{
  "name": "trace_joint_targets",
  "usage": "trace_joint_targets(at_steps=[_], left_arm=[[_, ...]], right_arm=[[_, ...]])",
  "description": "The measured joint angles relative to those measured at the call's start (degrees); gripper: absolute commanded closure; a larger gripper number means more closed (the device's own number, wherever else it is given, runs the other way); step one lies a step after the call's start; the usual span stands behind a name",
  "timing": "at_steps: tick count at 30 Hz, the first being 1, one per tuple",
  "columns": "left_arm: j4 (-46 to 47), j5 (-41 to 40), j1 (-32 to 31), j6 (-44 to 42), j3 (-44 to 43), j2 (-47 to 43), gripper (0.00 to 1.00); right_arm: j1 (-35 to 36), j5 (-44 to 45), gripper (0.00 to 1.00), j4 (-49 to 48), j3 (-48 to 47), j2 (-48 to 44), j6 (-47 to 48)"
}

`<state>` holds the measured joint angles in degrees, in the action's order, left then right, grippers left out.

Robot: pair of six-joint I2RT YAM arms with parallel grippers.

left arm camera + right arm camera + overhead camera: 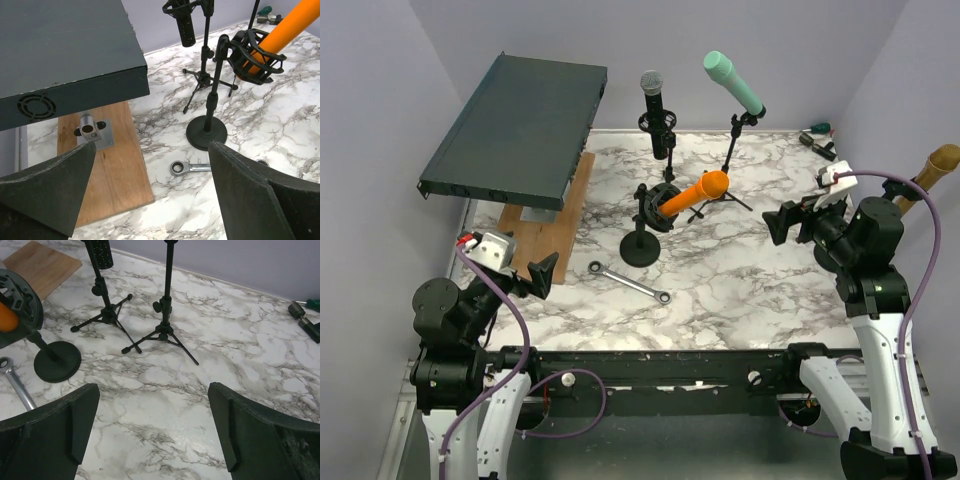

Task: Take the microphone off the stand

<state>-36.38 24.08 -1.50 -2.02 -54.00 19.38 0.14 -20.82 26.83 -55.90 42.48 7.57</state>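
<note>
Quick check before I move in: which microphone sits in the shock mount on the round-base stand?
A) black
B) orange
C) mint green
B: the orange microphone lies tilted in the shock mount atop the round-base stand; the black microphone and mint green microphone are mounted elsewhere.

Round-base stand (642, 250) sits roughly mid-table (770, 290). Microphone (695, 194) in its cradle, head tipped toward 2 o'clock. Wrench (630, 283) flat on table at 6 o'clock of base, near, not touching. Behind: first tripod stand (106, 315) at 12, second tripod stand (162, 332) at 1. Rack unit (520, 125) out at 10 o'clock, raised over board (555, 225). Small tools (820, 140) in far corner, 2 o'clock.
</note>
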Motion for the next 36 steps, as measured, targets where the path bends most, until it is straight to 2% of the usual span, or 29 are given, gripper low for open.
trace_joint_targets(at_steps=[11,15,25,31,36], left_arm=[[0.0,0.0,0.0,-1.6,0.0,-0.9,0.01],[-2.4,2.9,0.0,-3.1,-1.9,0.2,0.01],[-8.8,13.4,-0.6,-9.5,-13.6,11.9,0.01],[-9.6,15.0,-5.8,-11.6,-17.8,18.1,0.01],[-8.4,11.9,-14.4,-12.8,-20.4,24.1,0.01]], right_arm=[[0.0,-0.9,0.00,0.2,-2.8,1.0,1.0],[0.0,-3.0,0.00,0.7,-4.1,2.2,1.9],[0.0,-12.0,0.02,1.5,-4.4,4.2,2.6],[0.0,-23.4,0.05,-4.0,-0.5,4.0,1.2],[1.4,-31.4,0.07,-12.0,3.6,5.6,-2.2]])
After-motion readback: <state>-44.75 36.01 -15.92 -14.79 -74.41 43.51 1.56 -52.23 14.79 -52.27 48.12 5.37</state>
